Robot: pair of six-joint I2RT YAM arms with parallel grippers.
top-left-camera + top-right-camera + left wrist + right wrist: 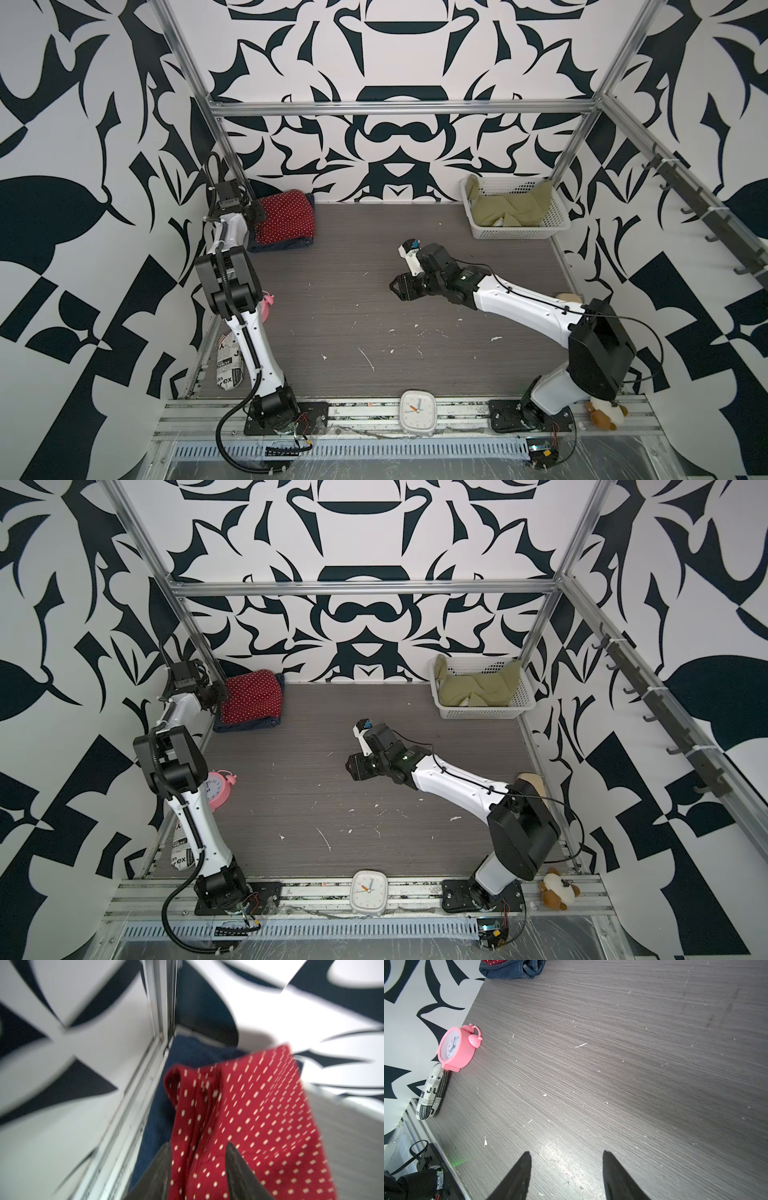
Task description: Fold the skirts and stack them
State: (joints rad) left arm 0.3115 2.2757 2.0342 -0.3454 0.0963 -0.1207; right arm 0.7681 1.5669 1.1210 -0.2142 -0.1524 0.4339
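The red polka-dot skirt lies folded on the folded dark blue denim skirt in the far left corner. My left gripper is at the stack's left edge. Its jaws stand apart, with a ridge of the red skirt between the tips and denim beyond. The olive-green skirt lies crumpled in the white basket at the far right. My right gripper hovers open and empty over mid-table.
A pink alarm clock and a newsprint pouch sit along the left wall. A white square clock and a teddy bear rest on the front rail. A metal frame post stands close beside the stack.
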